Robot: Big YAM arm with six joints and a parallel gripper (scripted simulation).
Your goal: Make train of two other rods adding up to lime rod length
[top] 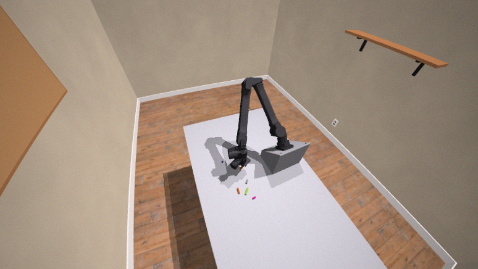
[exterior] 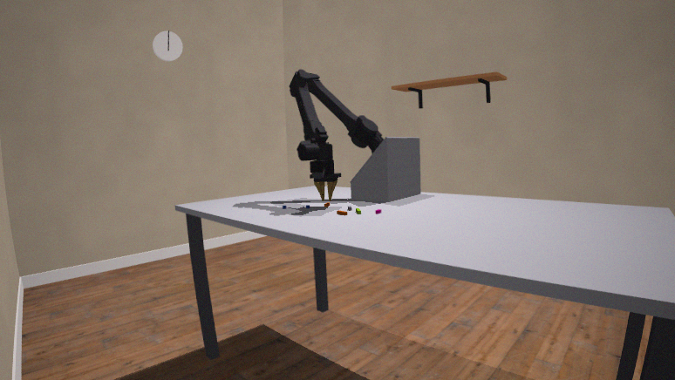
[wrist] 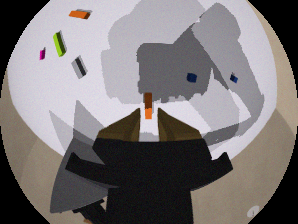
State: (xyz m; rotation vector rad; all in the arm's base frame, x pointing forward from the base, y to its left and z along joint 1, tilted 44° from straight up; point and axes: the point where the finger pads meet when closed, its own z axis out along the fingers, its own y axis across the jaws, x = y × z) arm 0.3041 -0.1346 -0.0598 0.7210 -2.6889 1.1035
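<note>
End effector (exterior: 326,194) narrowly apart, nothing held, poised over orange rod (exterior: 326,205) on desk (exterior: 472,245). With slight misalignment, rod could be clipped, skewed, or knocked aside instead of gripped.

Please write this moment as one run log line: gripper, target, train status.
gripper: partly open, holds nothing | position: hovers just above orange rod lying on table | train: no rods joined yet

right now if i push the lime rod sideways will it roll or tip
The lime rod lies flat on the table, so tipping seems unlikely. It looks small and stiff; an off-centre push would probably spin it. Its sides are flat, so rolling is unlikely.
</note>
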